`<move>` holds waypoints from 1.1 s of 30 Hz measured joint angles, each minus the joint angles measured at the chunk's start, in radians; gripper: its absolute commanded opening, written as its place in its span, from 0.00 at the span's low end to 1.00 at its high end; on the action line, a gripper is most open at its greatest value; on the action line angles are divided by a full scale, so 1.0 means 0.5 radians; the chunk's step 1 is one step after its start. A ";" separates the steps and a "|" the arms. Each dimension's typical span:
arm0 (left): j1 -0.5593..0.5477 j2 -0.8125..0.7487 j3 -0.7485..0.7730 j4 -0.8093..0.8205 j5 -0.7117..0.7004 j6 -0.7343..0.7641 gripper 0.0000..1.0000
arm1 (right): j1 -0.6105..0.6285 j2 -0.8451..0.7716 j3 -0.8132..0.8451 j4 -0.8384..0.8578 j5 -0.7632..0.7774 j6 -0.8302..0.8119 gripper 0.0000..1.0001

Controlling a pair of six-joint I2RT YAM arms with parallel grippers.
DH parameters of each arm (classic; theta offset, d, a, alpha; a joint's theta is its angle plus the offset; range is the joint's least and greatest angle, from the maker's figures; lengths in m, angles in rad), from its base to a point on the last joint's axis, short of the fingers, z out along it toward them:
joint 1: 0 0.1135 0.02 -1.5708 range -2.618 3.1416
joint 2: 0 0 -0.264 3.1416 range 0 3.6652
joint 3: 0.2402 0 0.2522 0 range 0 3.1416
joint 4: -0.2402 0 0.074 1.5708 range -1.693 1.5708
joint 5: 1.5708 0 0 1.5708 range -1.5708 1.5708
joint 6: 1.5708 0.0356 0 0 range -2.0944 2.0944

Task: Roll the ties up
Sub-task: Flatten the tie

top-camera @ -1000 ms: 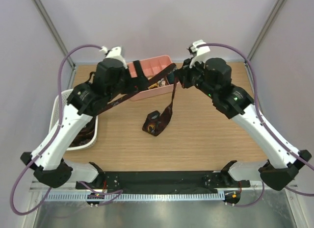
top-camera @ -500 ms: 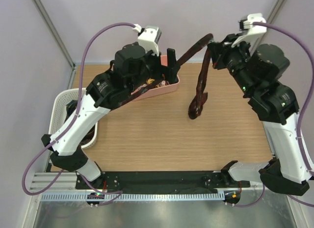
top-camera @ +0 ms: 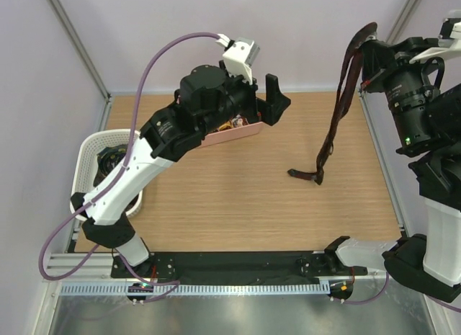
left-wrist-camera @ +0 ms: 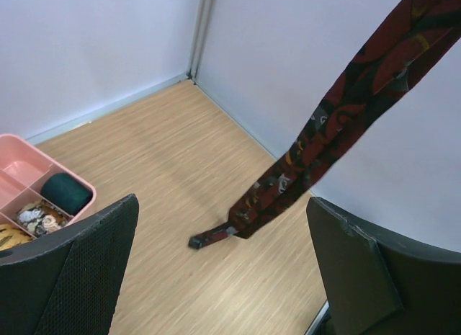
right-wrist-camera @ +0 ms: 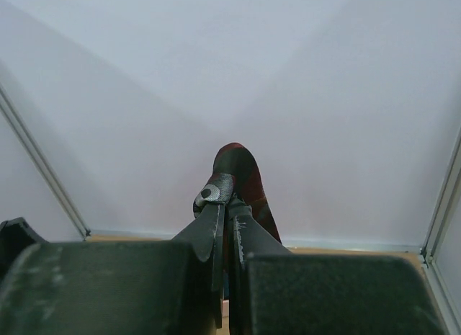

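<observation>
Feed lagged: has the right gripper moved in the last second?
Yes: the right gripper, shut on the tie, went right, away from the pink tray.

The long dark red printed cloth necktie (top-camera: 338,97) looks soft and finely woven. The light wooden tabletop (top-camera: 238,205) is matt, with straight grain. The pink divided tray (left-wrist-camera: 18,142) is smooth, faintly glossy plastic; the white mesh basket (top-camera: 81,169) is plastic too. The left gripper (left-wrist-camera: 222,202) has fingers (left-wrist-camera: 79,277) of matt black plastic, finely pebbled. The silvery perforated rail (top-camera: 238,288) is dull metal.
</observation>
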 measured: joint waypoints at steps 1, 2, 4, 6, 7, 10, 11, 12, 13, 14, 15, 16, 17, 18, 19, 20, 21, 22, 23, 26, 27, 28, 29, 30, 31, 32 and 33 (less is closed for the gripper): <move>-0.002 0.016 -0.003 0.019 0.012 0.002 1.00 | -0.001 0.000 -0.008 -0.004 -0.028 -0.002 0.01; -0.004 0.026 -0.005 0.034 0.020 0.005 1.00 | -0.001 -0.003 -0.028 -0.004 -0.066 -0.002 0.01; -0.004 0.037 -0.019 0.076 0.040 0.015 1.00 | -0.001 -0.008 -0.068 -0.017 -0.151 -0.003 0.01; -0.004 0.038 -0.026 0.114 0.072 0.033 1.00 | -0.001 -0.011 -0.079 -0.036 -0.232 -0.003 0.01; -0.004 0.036 -0.030 0.140 0.102 0.039 1.00 | -0.001 -0.002 -0.085 -0.046 -0.278 -0.001 0.01; -0.004 0.008 -0.072 0.229 0.224 0.063 1.00 | -0.001 0.002 -0.105 -0.073 -0.393 0.014 0.01; -0.004 -0.011 -0.098 0.249 0.268 0.082 1.00 | -0.001 0.001 -0.105 -0.080 -0.423 0.023 0.01; -0.005 -0.030 -0.127 0.269 0.302 0.101 1.00 | -0.001 -0.002 -0.105 -0.083 -0.463 0.041 0.01; -0.010 -0.042 -0.144 0.282 0.317 0.114 1.00 | -0.001 -0.005 -0.105 -0.085 -0.502 0.060 0.01; -0.015 -0.056 -0.164 0.296 0.326 0.141 1.00 | -0.001 -0.009 -0.109 -0.085 -0.536 0.081 0.01; -0.022 -0.064 -0.182 0.311 0.326 0.159 1.00 | -0.001 -0.014 -0.114 -0.085 -0.559 0.101 0.01; -0.031 -0.072 -0.202 0.325 0.323 0.186 1.00 | -0.001 -0.018 -0.122 -0.086 -0.591 0.122 0.01; -0.043 -0.076 -0.218 0.331 0.312 0.210 1.00 | -0.001 -0.018 -0.127 -0.092 -0.616 0.143 0.01; -0.060 -0.076 -0.229 0.332 0.291 0.232 1.00 | -0.001 -0.018 -0.131 -0.095 -0.635 0.159 0.01; -0.079 -0.075 -0.241 0.332 0.270 0.262 0.99 | -0.001 -0.018 -0.139 -0.099 -0.655 0.175 0.01; -0.105 -0.072 -0.249 0.330 0.234 0.300 0.99 | -0.001 -0.016 -0.148 -0.104 -0.673 0.194 0.01; -0.125 -0.067 -0.250 0.331 0.202 0.321 0.98 | -0.001 -0.015 -0.153 -0.111 -0.686 0.207 0.01; -0.159 -0.060 -0.250 0.331 0.144 0.368 0.97 | -0.001 -0.013 -0.161 -0.118 -0.700 0.218 0.01; -0.190 -0.053 -0.250 0.332 0.085 0.412 0.95 | -0.001 -0.011 -0.165 -0.124 -0.714 0.227 0.01; -0.256 -0.030 -0.250 0.351 -0.073 0.510 0.89 | -0.001 -0.004 -0.172 -0.144 -0.744 0.255 0.01; -0.275 -0.019 -0.250 0.362 -0.129 0.545 0.85 | -0.001 -0.004 -0.179 -0.149 -0.752 0.260 0.01; -0.281 -0.011 -0.250 0.372 -0.160 0.568 0.84 | -0.001 -0.004 -0.182 -0.154 -0.755 0.266 0.01; -0.284 -0.004 -0.250 0.381 -0.201 0.592 0.83 | -0.001 -0.004 -0.189 -0.156 -0.759 0.268 0.01; -0.284 0.000 -0.252 0.388 -0.234 0.613 0.83 | -0.001 -0.004 -0.194 -0.156 -0.761 0.269 0.01; -0.283 0.000 -0.262 0.407 -0.269 0.626 0.83 | -0.001 -0.004 -0.201 -0.156 -0.763 0.269 0.01; -0.282 -0.002 -0.274 0.428 -0.301 0.636 0.82 | -0.001 -0.004 -0.208 -0.158 -0.764 0.269 0.01; -0.282 -0.010 -0.295 0.455 -0.327 0.644 0.81 | -0.001 -0.004 -0.214 -0.157 -0.764 0.269 0.01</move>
